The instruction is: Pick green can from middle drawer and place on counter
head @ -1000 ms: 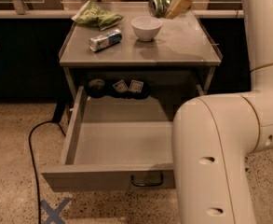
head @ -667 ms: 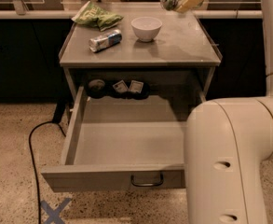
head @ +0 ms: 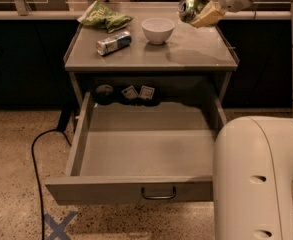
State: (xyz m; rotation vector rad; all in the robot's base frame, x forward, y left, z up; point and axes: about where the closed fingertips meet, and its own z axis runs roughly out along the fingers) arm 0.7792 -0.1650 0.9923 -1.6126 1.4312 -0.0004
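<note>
Above the matt grey metal worktop point(head: 186, 56), the gripper point(head: 202, 10) holds the shiny metal green can point(head: 187, 8) in smooth pale fingers point(head: 208, 18), while the drawer point(head: 146, 154) is dull grey metal, the bowl point(head: 158, 29) glossy white, the floor point(head: 16, 149) rough speckled stone.

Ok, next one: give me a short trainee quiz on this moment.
1. The gripper is: A) below the counter B) above its right rear C) left of it.
2. True or false: the middle drawer stands open.
3. Fill in: the jaws are shut on the ___.
Key: 1 B; 2 true; 3 green can.
</note>
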